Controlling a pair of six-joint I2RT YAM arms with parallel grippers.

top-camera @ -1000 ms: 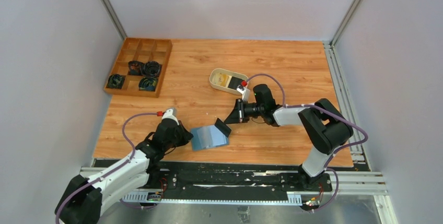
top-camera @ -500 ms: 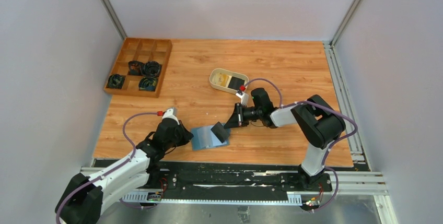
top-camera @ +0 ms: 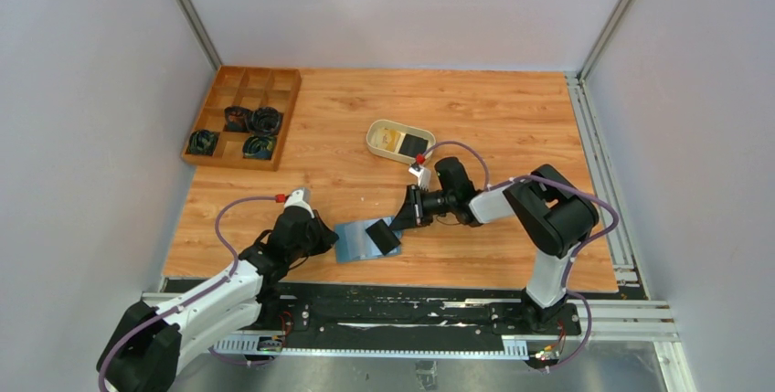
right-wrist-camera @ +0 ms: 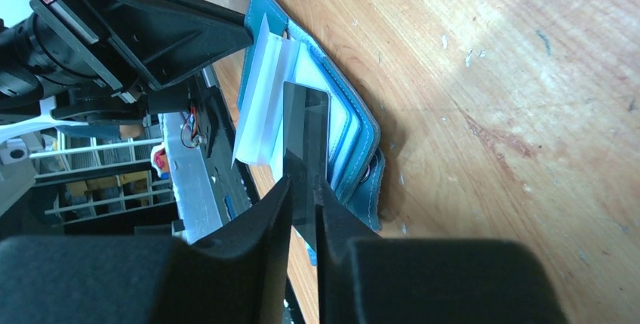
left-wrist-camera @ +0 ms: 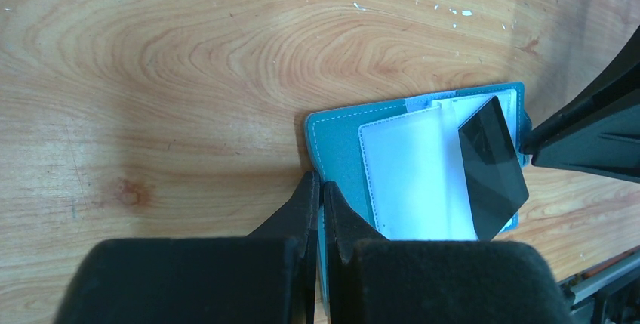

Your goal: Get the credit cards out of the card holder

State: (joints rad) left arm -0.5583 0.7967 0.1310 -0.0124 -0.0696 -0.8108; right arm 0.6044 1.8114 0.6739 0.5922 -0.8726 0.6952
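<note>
The teal-blue card holder (top-camera: 352, 241) lies open on the table near the front edge, its lighter blue inside and clear sleeves up. My left gripper (top-camera: 331, 238) is shut on its left edge, as the left wrist view shows (left-wrist-camera: 321, 188). My right gripper (top-camera: 399, 221) is opening on a black credit card (top-camera: 382, 234) at the holder's right end. In the right wrist view the card (right-wrist-camera: 306, 128) lies broad face up at my parted fingertips (right-wrist-camera: 304, 188), over the card holder (right-wrist-camera: 362, 139). The left wrist view shows the card (left-wrist-camera: 492, 165) lying slanted across the holder (left-wrist-camera: 340, 143).
A beige oval dish (top-camera: 376, 129) behind the right gripper holds a tan-gold card (top-camera: 390, 139) and a black card (top-camera: 416, 145). A brown wooden compartment tray (top-camera: 274, 81) with dark coiled items stands at the back left. The table's front edge lies just below the holder.
My right gripper has moved down and slightly toward the front with the black card, which has dropped from raised to low over the holder's right end. The left gripper has not moved.
</note>
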